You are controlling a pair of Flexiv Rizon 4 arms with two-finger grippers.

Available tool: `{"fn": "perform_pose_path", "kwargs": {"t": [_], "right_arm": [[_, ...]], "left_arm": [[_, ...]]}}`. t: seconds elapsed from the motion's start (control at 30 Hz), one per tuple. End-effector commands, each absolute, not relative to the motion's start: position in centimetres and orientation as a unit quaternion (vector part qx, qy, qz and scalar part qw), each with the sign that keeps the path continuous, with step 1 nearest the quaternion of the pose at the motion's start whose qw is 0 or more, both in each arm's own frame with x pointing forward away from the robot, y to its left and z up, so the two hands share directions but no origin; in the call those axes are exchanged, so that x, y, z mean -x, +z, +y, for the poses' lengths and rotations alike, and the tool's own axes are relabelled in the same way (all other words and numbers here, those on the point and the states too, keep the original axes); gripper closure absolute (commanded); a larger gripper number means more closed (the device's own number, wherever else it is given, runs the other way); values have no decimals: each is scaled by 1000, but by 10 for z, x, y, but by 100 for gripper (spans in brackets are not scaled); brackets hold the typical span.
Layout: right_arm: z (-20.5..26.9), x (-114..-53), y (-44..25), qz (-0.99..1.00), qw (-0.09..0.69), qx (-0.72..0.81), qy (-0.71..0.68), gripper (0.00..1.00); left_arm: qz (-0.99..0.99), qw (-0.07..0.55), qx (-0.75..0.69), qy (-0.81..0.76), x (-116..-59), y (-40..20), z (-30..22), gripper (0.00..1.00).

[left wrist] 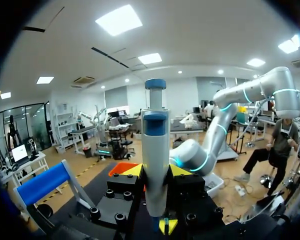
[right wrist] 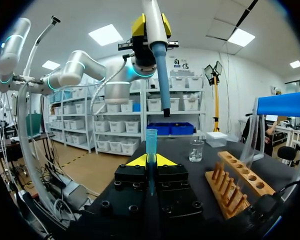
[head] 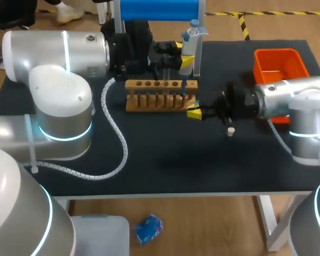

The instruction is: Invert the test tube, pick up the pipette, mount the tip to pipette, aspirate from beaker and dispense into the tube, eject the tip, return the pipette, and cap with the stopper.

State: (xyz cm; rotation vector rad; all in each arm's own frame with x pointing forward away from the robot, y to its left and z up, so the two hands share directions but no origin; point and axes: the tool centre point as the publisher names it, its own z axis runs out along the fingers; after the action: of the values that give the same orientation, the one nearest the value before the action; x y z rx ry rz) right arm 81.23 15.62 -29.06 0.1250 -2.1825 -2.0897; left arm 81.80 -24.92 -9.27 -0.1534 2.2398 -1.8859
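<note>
My left gripper point(head: 185, 60) is shut on the white and blue pipette point(head: 191, 38), which stands upright behind the wooden rack point(head: 160, 96). In the left wrist view the pipette point(left wrist: 155, 160) rises between the yellow fingertips point(left wrist: 132, 171). Its blue tip point(right wrist: 162, 82) points down, just above a blue pipette tip point(right wrist: 151, 150). My right gripper point(right wrist: 151, 161) is shut on this upright pipette tip, right of the rack's end point(head: 194, 112). A clear beaker point(right wrist: 196, 150) stands farther off on the table. A small white stopper point(head: 231, 131) lies on the mat under my right arm.
An orange bin point(head: 277, 66) sits at the back right, partly behind my right arm. A stand with a blue roll point(head: 160, 9) is at the back middle. The rack point(right wrist: 235, 185) is beside my right gripper. A white cable point(head: 117, 138) loops over the left of the mat.
</note>
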Motion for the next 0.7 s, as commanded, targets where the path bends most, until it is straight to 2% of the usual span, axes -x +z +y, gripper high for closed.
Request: {"fn": "perform_pose_path", "kwargs": {"t": [0.03, 0.7], "right_arm": [[166, -819, -293, -721, 62, -44, -689, 100], [179, -831, -296, -723, 64, -58, -686, 100]], "left_arm": [[758, 105, 52, -641, -818, -93, -249, 100], [758, 105, 52, -641, -818, -93, -249, 100]]}}
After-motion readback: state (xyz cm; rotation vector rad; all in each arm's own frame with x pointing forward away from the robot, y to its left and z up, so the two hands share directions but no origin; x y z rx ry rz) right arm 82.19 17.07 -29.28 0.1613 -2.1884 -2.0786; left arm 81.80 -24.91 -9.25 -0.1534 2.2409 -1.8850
